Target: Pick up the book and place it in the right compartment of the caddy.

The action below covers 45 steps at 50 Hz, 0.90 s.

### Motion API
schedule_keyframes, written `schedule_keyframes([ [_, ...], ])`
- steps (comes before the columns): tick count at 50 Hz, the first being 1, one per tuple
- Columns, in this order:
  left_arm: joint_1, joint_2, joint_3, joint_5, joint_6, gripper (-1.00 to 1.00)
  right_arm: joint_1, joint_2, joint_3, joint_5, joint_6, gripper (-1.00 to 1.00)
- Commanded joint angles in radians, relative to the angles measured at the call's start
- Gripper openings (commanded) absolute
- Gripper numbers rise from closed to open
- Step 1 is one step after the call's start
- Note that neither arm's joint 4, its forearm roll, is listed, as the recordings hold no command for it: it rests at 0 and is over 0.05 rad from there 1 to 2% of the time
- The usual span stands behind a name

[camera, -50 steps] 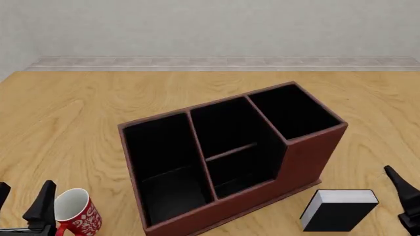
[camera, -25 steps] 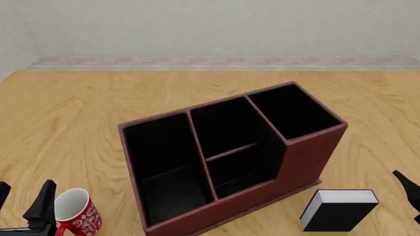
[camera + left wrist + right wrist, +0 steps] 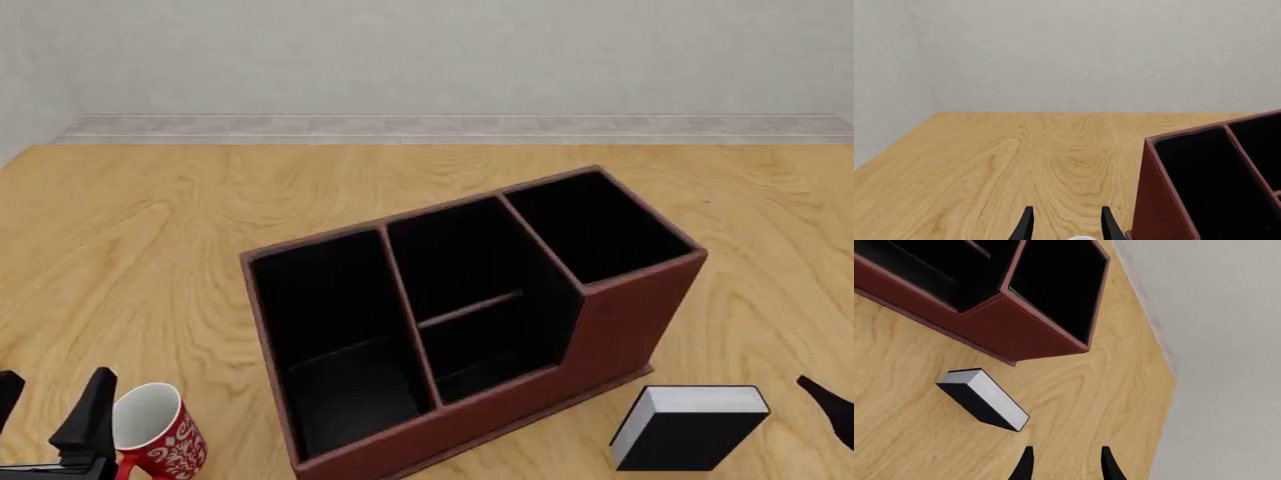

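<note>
The black book (image 3: 687,428) with white page edges stands on edge on the table by the caddy's (image 3: 400,440) front right corner. The right compartment (image 3: 601,225) is the tall narrow end section, black inside, with nothing showing in it. In the right wrist view the book (image 3: 984,400) lies ahead of and off to one side of my right gripper (image 3: 1066,464), which is open and holds nothing. Only one of its fingers (image 3: 827,398) shows in the front view, right of the book. My left gripper (image 3: 51,405) is open at the front left, beside the mug.
A red-and-white mug (image 3: 154,430) stands upright at the front left, right next to my left gripper; its rim (image 3: 1082,238) peeks between the fingers. The caddy's left wall (image 3: 1157,200) rises close beside that gripper. Bare wooden table surrounds the caddy.
My right gripper has drawn back toward the lower right edge of the front view, away from the book. The book, the caddy and the left arm have stayed put.
</note>
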Motion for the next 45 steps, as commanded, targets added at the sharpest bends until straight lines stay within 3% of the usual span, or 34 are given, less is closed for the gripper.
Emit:
schedule_keyframes([
  [1,-0.002,0.004,0.0,0.001,0.003,1.0,0.018,0.051,-0.014,0.036,-0.028,1.0],
  [4,-0.002,0.005,-0.001,0.002,0.002,1.0,-0.006,0.061,0.011,0.033,-0.07,1.0],
  [10,0.004,0.002,-0.002,0.004,0.0,1.0,-0.016,0.09,0.016,0.038,-0.076,1.0],
  [11,0.003,-0.001,-0.001,0.007,0.0,1.0,-0.033,0.088,0.03,0.033,-0.102,1.0],
  [14,0.004,-0.001,-0.001,0.009,0.003,1.0,-0.02,0.119,0.001,0.039,-0.073,1.0],
  [16,0.005,-0.001,-0.001,0.01,0.003,1.0,-0.044,0.126,0.01,0.04,-0.101,1.0],
  [27,0.005,0.0,0.0,0.012,0.004,1.0,-0.072,0.177,0.013,0.03,-0.13,1.0],
  [30,0.004,0.004,0.001,0.01,0.005,1.0,-0.117,0.166,0.059,0.023,-0.189,1.0],
  [38,0.003,0.004,0.002,0.013,0.007,1.0,-0.142,0.176,0.079,0.02,-0.215,1.0],
  [42,0.004,0.004,0.002,0.014,0.004,1.0,-0.171,0.174,0.108,-0.015,-0.266,1.0],
  [45,0.004,0.003,0.002,0.017,0.003,1.0,-0.152,0.179,0.125,-0.015,-0.249,1.0],
])
